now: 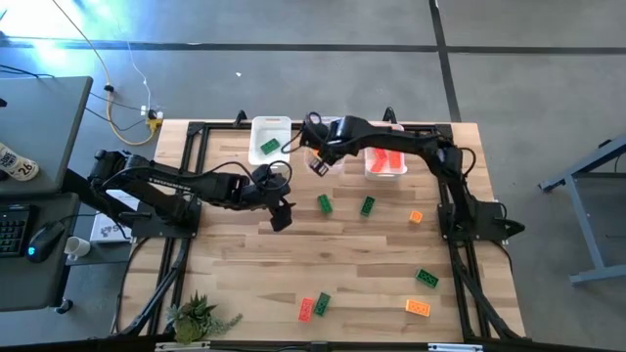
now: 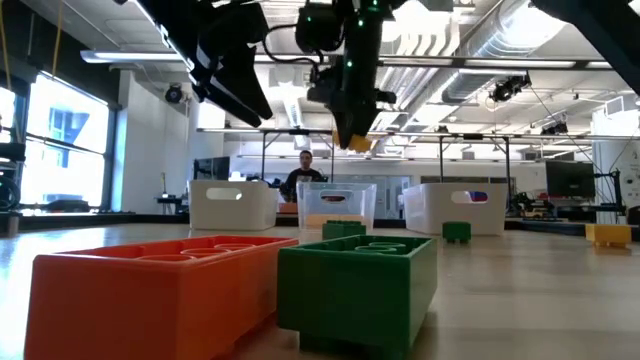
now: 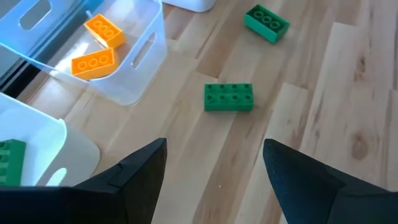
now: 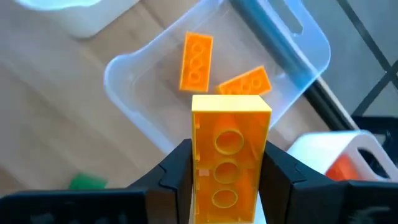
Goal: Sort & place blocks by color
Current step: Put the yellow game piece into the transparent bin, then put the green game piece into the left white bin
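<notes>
Right end effector (image 4: 227, 180) clamping orange block (image 4: 230, 155), above bin (image 4: 298, 37)

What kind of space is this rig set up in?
Most likely a robotics lab or open industrial workspace. The low view shows exposed ceiling ducts and a person at workstations behind the table. The high view shows a concrete floor and a desk with a keyboard beside the wooden table.
</notes>
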Available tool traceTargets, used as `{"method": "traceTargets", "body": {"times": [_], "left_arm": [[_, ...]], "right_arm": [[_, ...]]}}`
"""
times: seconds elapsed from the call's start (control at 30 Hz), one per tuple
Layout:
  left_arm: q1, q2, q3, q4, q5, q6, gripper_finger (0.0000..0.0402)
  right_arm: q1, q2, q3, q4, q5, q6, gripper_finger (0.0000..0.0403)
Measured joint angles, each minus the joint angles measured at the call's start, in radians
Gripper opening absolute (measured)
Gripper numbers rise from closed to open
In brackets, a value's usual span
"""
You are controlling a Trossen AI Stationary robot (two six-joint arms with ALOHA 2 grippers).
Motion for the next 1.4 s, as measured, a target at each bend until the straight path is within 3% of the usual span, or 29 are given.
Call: {"method": "traceTargets", "body": {"times": [0.2,0.43,0.63,0.83,1.17,1.4], "left_arm": [[-0.001,0.0,0.0,0.0,0.018,-0.012,0.0255],[0.0,0.001,0.0,0.0,0.071,-0.032,0.0255],[0.0,0.001,0.0,0.0,0.077,-0.038,0.0255],[0.0,0.002,0.0,0.0,0.077,-0.039,0.0255],[0.0,0.002,0.0,-0.027,0.077,-0.042,0.0255],[0.0,0.002,0.0,-0.041,0.077,-0.041,0.0255]], "right_arm": [[-0.062,0.0,-0.063,0.158,-0.011,-0.099,0.0111],[-0.099,0.0,-0.162,0.249,-0.11,-0.122,0.0114],[-0.101,0.001,-0.224,0.244,-0.114,-0.114,0.0197],[-0.091,0.001,-0.198,0.214,-0.116,-0.1,0.0244],[-0.025,-0.001,-0.044,0.018,-0.099,-0.119,0.0248],[0.076,0.0,-0.027,-0.165,-0.089,-0.126,0.0249]]}}
